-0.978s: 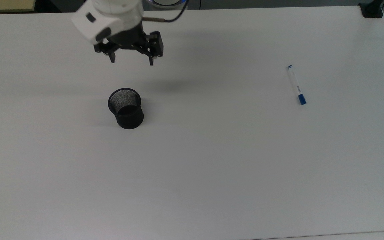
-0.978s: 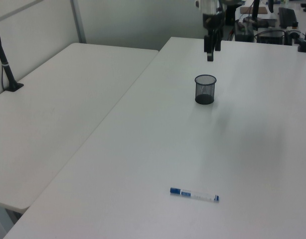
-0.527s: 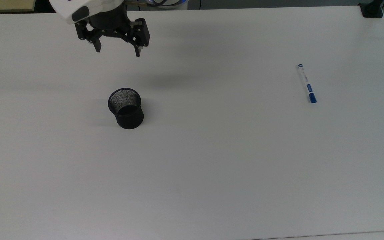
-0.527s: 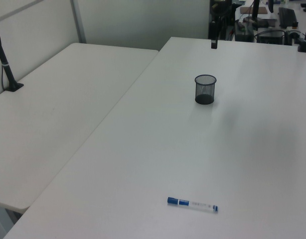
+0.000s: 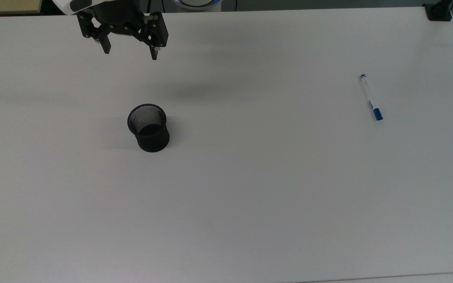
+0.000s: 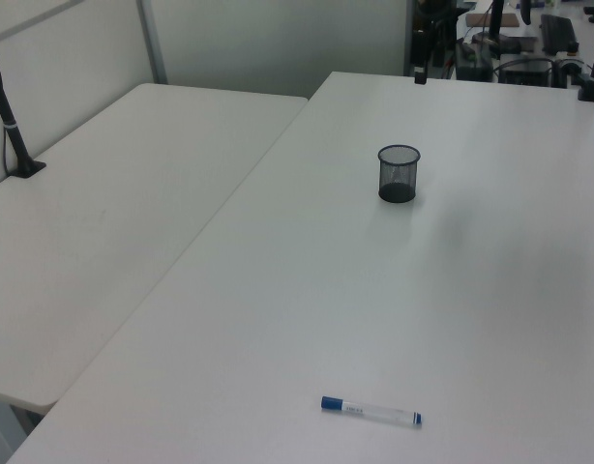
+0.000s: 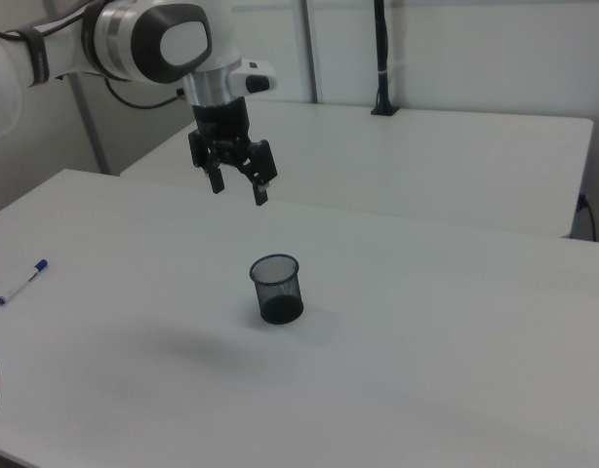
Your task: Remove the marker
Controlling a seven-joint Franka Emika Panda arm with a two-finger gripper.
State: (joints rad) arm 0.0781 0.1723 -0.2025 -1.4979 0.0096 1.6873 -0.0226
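High above the counter [image 5: 250,196], at the top view's upper left, the end effector [image 5: 129,50] hangs with its two fingers spread wide and nothing between them. Over the last second it has risen and drawn back toward the counter's far edge, away from the black mesh cup [image 5: 148,127], which stands upright below it and a little toward the near side, its inside looking empty in the top view.

The marker [image 5: 371,97] is well apart from the end effector, far off to the top view's right, lying flat on the bare counter with its blue cap [image 5: 377,114] toward the near side and the small blue tip away. In the right view it lies at the right view's far left [image 7: 22,282], close to the counter's edge; in the left view it is in the foreground [image 6: 371,412], the cup [image 6: 399,173] well behind it. It has not settled — across the last second it has slid or rolled steadily farther toward the top view's right while the end effector pulled away.

By my reading, the marker is already out of the cup and the removal itself looks done; the retreat with open fingers fits a release already made. What remains uncertain is whether the marker comes to rest before the counter's edge — it could roll off if it keeps drifting.
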